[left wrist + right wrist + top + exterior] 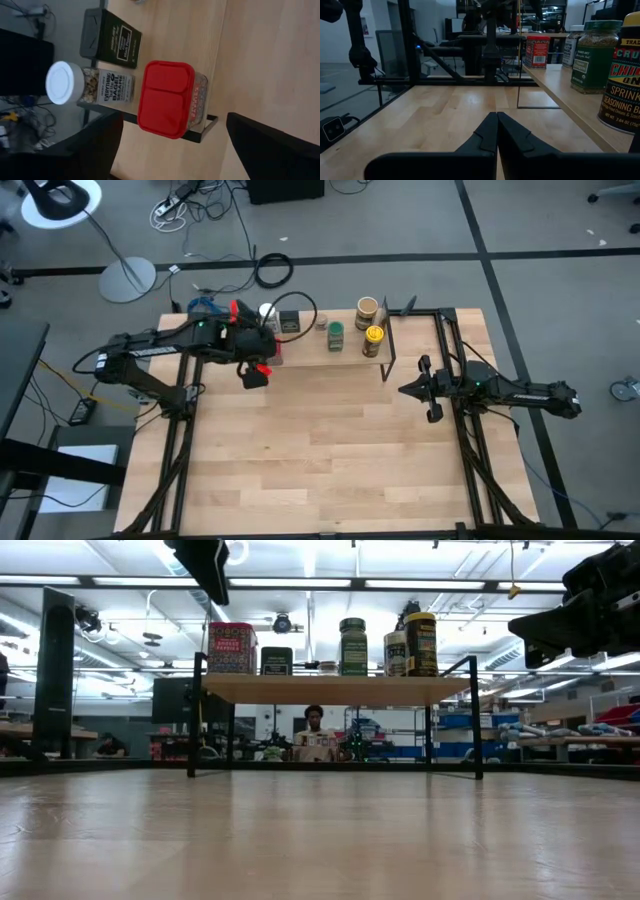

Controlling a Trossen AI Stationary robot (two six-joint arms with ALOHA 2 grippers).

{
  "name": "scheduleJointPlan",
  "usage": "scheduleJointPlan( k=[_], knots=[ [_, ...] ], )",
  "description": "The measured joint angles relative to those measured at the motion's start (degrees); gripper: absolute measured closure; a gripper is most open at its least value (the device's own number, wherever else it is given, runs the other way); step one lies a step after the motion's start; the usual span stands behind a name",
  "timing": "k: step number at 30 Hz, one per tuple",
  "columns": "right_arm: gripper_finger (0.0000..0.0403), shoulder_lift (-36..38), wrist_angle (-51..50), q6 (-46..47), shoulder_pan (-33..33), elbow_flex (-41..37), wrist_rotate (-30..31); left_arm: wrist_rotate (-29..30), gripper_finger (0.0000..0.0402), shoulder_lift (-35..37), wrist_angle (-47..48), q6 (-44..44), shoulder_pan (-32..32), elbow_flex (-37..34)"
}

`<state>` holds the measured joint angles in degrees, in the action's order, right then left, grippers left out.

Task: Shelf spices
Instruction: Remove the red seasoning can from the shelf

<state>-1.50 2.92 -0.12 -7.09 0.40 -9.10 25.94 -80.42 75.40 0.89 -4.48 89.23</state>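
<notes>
Left gripper (262,370), fingers wide, hovers above the red tin (169,99) standing at the shelf (335,690) end; it should lift straight up, clear of neighbouring jars.

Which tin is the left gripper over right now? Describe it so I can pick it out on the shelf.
Find the shelf along the table's far edge and go to its left end, where the open left gripper hangs. The red tin stands at that end's front corner. Its red flip lid sets it apart from the dark tin and white-lidded jar beside it.
</notes>
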Motion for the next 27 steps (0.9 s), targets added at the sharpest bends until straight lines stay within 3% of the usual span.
scheduleJointPlan(
  k=[14,18,24,27],
  knots=[
    [0.0394,0.0,0.8,0.6,0.0,0.0,0.0,-4.1,0.0041,0.0,0.0,0.2,-1.1,0.0],
    [0.0394,0.0,7.4,15.9,0.0,0.0,0.2,-6.1,0.0041,0.0,-0.1,0.1,-1.1,0.0],
    [0.0394,0.0,24.1,26.6,-0.8,1.9,12.2,-6.2,0.0041,0.0,-0.6,-0.8,-1.1,0.0],
    [0.0394,0.0,24.0,26.8,-1.4,6.2,12.8,-6.2,0.0041,0.0,-1.0,-0.6,-1.1,-0.6]
  ],
)
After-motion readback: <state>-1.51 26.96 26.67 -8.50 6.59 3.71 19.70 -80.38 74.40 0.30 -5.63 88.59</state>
